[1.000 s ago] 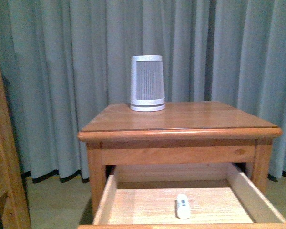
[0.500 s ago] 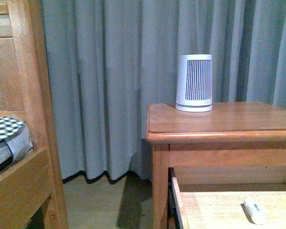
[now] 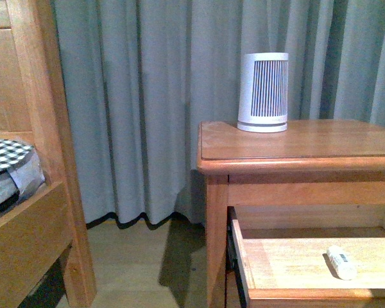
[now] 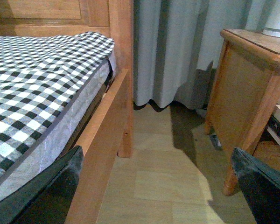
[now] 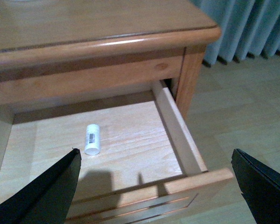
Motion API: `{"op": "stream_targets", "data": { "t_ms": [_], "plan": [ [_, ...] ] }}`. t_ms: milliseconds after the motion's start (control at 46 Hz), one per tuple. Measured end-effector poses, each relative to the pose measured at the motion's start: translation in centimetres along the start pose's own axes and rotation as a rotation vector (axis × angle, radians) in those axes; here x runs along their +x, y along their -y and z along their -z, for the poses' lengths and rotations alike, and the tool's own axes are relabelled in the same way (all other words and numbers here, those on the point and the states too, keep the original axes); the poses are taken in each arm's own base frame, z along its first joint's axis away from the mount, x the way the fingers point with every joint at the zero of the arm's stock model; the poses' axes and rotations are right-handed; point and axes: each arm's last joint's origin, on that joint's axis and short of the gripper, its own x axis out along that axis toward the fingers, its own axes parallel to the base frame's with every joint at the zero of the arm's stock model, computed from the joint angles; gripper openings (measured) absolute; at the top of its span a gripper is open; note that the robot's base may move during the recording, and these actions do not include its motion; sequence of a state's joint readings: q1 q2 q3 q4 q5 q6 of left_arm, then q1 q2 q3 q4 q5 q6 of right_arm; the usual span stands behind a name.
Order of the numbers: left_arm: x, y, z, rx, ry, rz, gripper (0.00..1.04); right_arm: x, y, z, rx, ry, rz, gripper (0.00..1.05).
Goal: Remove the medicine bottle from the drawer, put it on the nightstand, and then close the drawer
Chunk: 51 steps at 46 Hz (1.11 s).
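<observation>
— Grey curtains (image 3: pixel 147 96) behind. What's changed?
— Orange-brown wooden bedside table (image 3: pixel 321 138) sits higher in frame than before; small white medicine bottle (image 3: pixel 341 262) lies in its open pale-wood drawer (image 3: pixel 289 253).
— Jaws?
— Left jaws spread near floor (image 4: pixel 163 177); right jaws spread above drawer.

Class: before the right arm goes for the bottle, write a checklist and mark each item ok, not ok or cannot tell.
1. Drawer open: ok.
2. Bottle in view, lying flat, uncovered: ok.
3. Right end effector open: ok.
4. Bottle centred in its opening: not ok, it lies off to one side.
5. Free space on nightstand beside the cylinder: ok.
6. Left end effector away from the drawer: ok.
</observation>
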<state>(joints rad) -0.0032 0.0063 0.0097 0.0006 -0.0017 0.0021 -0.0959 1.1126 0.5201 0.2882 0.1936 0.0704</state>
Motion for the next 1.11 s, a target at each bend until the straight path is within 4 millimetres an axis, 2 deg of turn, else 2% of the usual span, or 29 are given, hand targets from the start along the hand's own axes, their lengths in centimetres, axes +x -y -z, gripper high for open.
{"op": "stream_targets", "data": {
  "t_ms": [87,283,457,630,717,891,1109],
  "plan": [
    [0.0,0.0,0.0,0.0,0.0,0.0,0.98,3.7,-1.6,-1.1,-0.046,-0.075,-0.018,0.98],
    [0.0,0.0,0.0,0.0,0.0,0.0,0.98,9.2,-3.8,-1.5,-0.092,-0.173,-0.019,0.98],
    [0.0,0.0,0.0,0.0,0.0,0.0,0.98,14.4,-5.4,0.2,-0.1,-0.294,-0.005,0.98],
    [0.0,0.0,0.0,0.0,0.0,0.0,0.98,19.0,-7.4,3.6,-0.135,-0.371,-0.003,0.98],
    [0.0,0.0,0.0,0.0,0.0,0.0,0.98,20.5,-8.2,5.4,-0.147,-0.395,-0.012,0.98],
    [0.0,0.0,0.0,0.0,0.0,0.0,0.98,22.2,-9.0,8.0,-0.156,-0.414,-0.029,0.98],
    [0.0,0.0,0.0,0.0,0.0,0.0,0.98,23.5,-9.5,9.5,-0.139,-0.412,-0.041,0.98]
  ]
}}
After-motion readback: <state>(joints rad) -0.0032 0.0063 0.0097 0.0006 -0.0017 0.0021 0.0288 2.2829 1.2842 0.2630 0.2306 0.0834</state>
